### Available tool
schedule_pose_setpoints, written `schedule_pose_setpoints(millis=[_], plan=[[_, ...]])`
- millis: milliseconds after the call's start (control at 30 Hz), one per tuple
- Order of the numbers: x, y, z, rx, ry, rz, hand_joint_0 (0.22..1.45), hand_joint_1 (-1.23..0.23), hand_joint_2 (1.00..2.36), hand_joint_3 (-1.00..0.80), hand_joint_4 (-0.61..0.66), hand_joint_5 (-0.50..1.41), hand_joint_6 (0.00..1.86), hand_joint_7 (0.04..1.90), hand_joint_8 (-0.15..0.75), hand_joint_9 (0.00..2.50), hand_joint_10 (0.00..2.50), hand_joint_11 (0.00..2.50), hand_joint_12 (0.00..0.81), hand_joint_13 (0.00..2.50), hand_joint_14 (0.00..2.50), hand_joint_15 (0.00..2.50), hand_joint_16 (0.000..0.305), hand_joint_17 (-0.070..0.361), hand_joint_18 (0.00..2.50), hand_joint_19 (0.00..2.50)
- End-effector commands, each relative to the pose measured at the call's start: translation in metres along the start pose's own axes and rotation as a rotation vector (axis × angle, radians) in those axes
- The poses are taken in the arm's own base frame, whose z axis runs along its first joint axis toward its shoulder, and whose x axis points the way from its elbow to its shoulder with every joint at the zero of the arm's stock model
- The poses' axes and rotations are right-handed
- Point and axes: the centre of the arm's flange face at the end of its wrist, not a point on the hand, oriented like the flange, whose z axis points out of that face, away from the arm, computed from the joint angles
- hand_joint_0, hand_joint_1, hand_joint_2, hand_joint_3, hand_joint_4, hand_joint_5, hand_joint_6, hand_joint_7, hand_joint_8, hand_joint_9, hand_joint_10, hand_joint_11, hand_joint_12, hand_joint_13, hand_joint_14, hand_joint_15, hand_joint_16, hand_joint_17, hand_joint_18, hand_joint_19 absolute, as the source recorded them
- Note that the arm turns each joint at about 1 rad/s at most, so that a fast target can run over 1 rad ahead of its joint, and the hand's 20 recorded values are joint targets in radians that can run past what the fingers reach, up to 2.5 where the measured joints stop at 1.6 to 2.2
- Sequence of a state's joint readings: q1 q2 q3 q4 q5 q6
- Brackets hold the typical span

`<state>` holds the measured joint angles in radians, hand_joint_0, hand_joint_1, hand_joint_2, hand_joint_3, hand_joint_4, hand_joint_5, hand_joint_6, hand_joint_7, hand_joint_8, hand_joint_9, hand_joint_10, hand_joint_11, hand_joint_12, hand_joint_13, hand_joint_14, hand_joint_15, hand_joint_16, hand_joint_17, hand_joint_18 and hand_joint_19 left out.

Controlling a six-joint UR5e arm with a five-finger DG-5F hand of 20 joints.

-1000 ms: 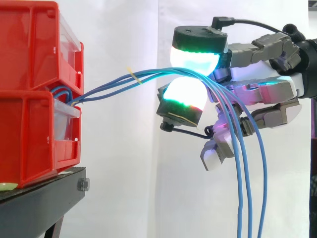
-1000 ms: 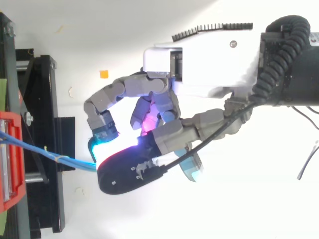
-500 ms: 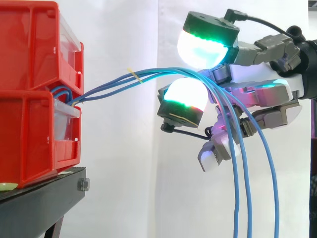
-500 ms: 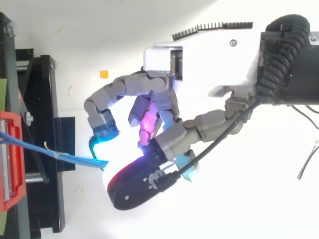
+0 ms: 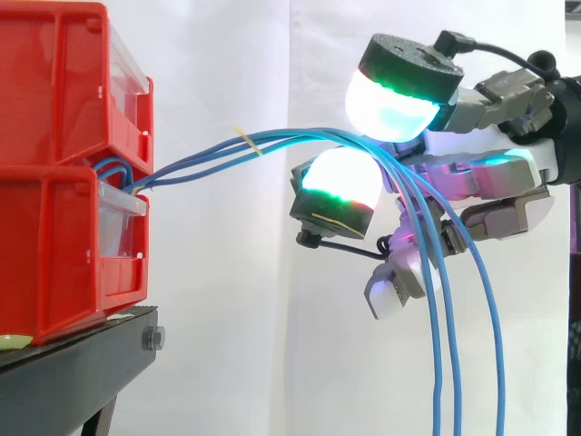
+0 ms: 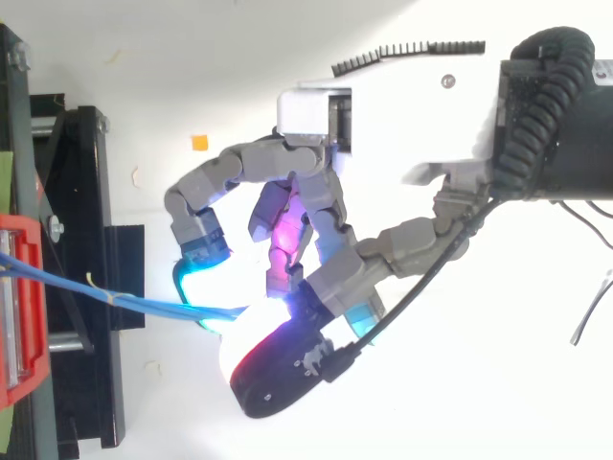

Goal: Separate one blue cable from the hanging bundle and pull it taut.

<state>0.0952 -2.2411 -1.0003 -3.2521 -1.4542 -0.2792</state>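
A bundle of blue cables (image 5: pixel 209 150) runs out of the lower red bin (image 5: pixel 54 259), held together by a yellowish tie (image 5: pixel 247 139). It arches right, passes between two glowing pads of my hand (image 5: pixel 490 173) and hangs down past the bottom edge. The upper pad (image 5: pixel 395 100) stands lifted clear of the cables. The lower pad (image 5: pixel 340 182) sits just under them. The cables drape over the fingers behind it. In the top view the cables (image 6: pixel 144 305) reach the hand (image 6: pixel 383 125) from the left, and no pad pinches them.
Two red bins are stacked, the upper one (image 5: pixel 54 86) on the lower, on a black stand (image 5: pixel 73 363) at the left. A white curtain hangs behind. A small orange mark (image 6: pixel 199 143) lies on the white ground beside the stand.
The upper pad has lifted off the cables and swung to the right, which opened the pinch. The hanging cables have spread slightly. The arm has stayed in place.
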Motion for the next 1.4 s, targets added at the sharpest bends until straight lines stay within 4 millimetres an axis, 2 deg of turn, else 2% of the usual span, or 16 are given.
schedule_pose_setpoints(millis=[0,133,333,367,433,533,633,733,967,1033,1067,1200,1367], plan=[[-0.0009,-0.0014,-0.0005,0.005,0.0,0.0,0.45,-0.77,1.0,-0.5,0.04,0.14,0.5,1.31,0.108,1.92,0.01,0.23,0.24,1.2,0.01,0.36,0.055,0.123,0.65,0.46],[-0.0009,-0.0018,-0.0009,0.009,0.001,0.001,0.53,-0.68,1.0,-0.5,0.03,0.14,0.5,1.31,0.101,1.9,0.01,0.25,0.219,1.18,0.02,0.38,0.048,0.107,0.63,0.5],[-0.0006,-0.0027,-0.0012,0.012,0.002,0.0,0.64,-0.67,1.0,-0.5,0.07,0.13,0.5,1.32,0.088,1.88,0.01,0.27,0.214,1.17,0.02,0.41,0.045,0.101,0.6,0.53],[-0.0006,-0.0027,-0.0012,0.012,0.002,0.0,0.65,-0.68,1.0,-0.45,0.07,0.13,0.5,1.33,0.091,1.87,0.01,0.27,0.213,1.17,0.02,0.41,0.045,0.102,0.6,0.53],[-0.0017,-0.0031,-0.0013,0.013,0.0,0.001,0.62,-0.64,1.01,-0.26,0.08,0.13,0.5,1.31,0.111,1.86,0.01,0.22,0.239,1.19,0.01,0.39,0.052,0.118,0.64,0.5],[-0.0017,-0.0031,-0.0013,0.013,0.0,0.001,0.57,-0.5,1.02,-0.14,0.1,0.13,0.5,1.27,0.155,1.89,0.01,0.17,0.289,1.23,0.01,0.32,0.069,0.154,0.74,0.42],[-0.0017,-0.0031,-0.0013,0.013,0.0,0.001,0.5,-0.39,1.18,-0.15,0.09,0.12,0.51,1.26,0.169,1.86,0.01,0.14,0.308,1.22,0.01,0.31,0.073,0.165,0.75,0.4],[-0.0017,-0.0031,-0.0013,0.013,0.0,0.001,0.48,-0.33,1.22,-0.16,0.09,0.11,0.51,1.25,0.178,1.82,0.01,0.14,0.321,1.19,0.01,0.32,0.076,0.17,0.73,0.4],[-0.0015,-0.0038,-0.0014,0.014,0.001,0.001,0.48,-0.33,1.23,-0.16,0.09,0.09,0.5,1.27,0.199,1.78,0.01,0.16,0.33,1.16,0.01,0.32,0.076,0.172,0.71,0.4],[-0.0015,-0.0038,-0.0014,0.014,0.001,0.001,0.5,-0.39,1.06,-0.16,0.1,0.09,0.5,1.26,0.194,1.77,0.01,0.17,0.333,1.15,0.01,0.32,0.076,0.171,0.7,0.4],[-0.0016,-0.0036,-0.0012,0.013,0.0,0.001,0.51,-0.4,1.02,-0.17,0.1,0.09,0.5,1.26,0.194,1.77,0.01,0.16,0.331,1.15,0.01,0.32,0.076,0.17,0.7,0.4],[-0.0015,-0.0038,-0.0014,0.014,0.001,0.001,0.47,-0.42,1.01,-0.36,0.09,0.09,0.5,1.28,0.182,1.74,0.01,0.22,0.306,1.11,0.01,0.36,0.068,0.152,0.63,0.44],[-0.0026,-0.0041,-0.0014,0.014,-0.001,0.001,0.48,-0.51,1.01,-0.36,0.07,0.09,0.5,1.29,0.158,1.71,0.01,0.27,0.273,1.07,0.02,0.4,0.058,0.131,0.55,0.51]])
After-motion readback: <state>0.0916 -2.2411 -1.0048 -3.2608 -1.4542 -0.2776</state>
